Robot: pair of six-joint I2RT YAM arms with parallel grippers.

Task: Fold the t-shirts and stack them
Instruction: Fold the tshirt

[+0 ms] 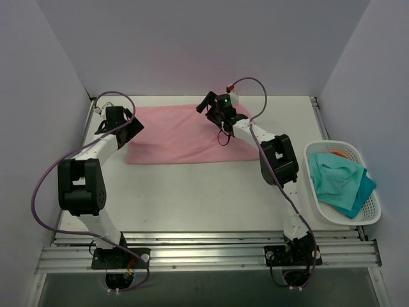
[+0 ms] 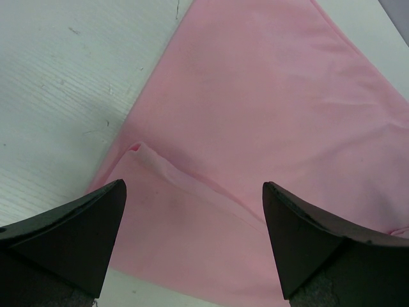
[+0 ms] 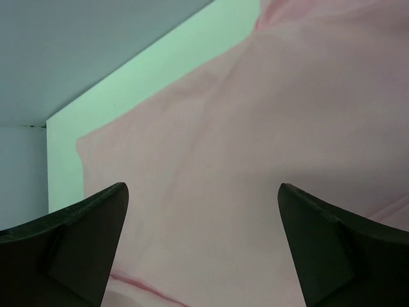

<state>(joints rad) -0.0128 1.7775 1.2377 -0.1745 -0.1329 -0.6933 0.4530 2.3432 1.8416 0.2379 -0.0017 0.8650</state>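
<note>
A light pink t-shirt lies flat on the white table at the back, folded into a wide rectangle. My left gripper hovers over its left edge, open and empty. In the left wrist view the shirt shows a folded sleeve corner between the open fingers. My right gripper hovers over the shirt's back right part, open and empty. In the right wrist view the shirt fills the frame beneath the spread fingers.
A white basket stands at the table's right edge, holding teal shirts and something orange. White walls close the back and sides. Metal rails run along the near edge by the arm bases.
</note>
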